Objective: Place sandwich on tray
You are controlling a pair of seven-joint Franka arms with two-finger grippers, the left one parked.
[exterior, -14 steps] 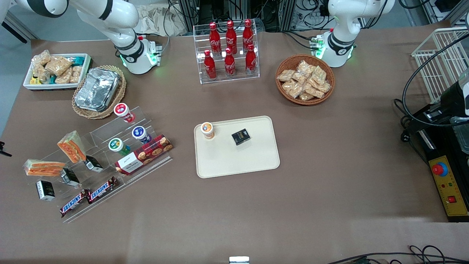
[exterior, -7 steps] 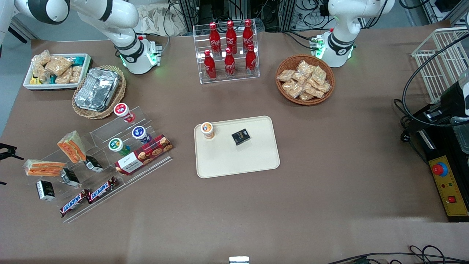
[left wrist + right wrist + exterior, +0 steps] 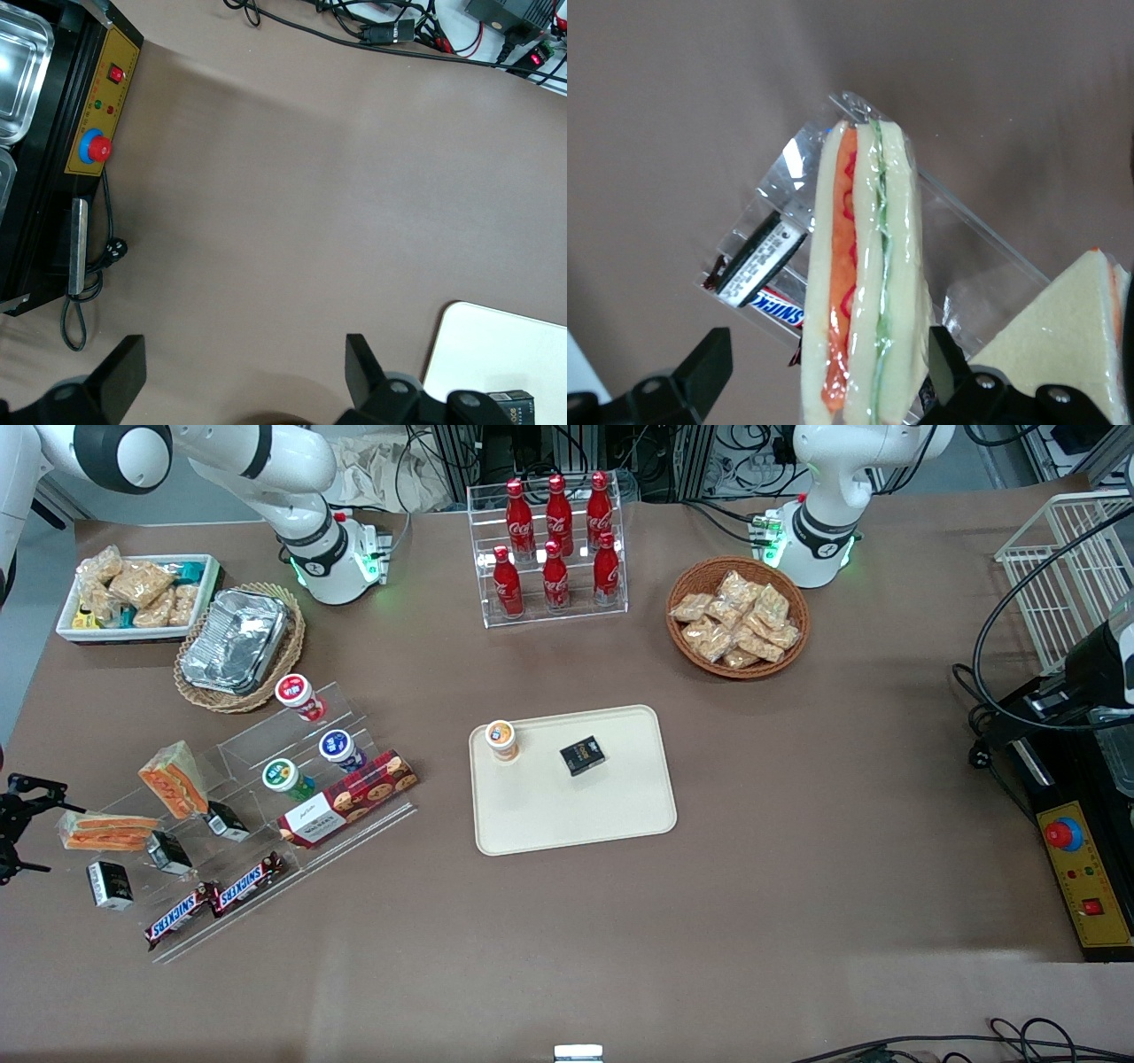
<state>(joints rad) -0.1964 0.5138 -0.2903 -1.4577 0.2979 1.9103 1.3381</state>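
Front view: the claw hangs at the working arm's end of the worktop, just beside the sandwich, its fingers spread apart and holding nothing. The sandwich lies flat on the clear acrylic display stand. A second wrapped sandwich stands tilted on the stand, farther from the front camera. Two bars marked "SNICKERS" lie on the stand's lowest step. Red bottles marked "Coca-Cola" fill an acrylic rack. The tray carries a small orange-lidded cup and a black box, well apart from the sandwich. Right wrist view: the open fingers flank the sandwich without touching.
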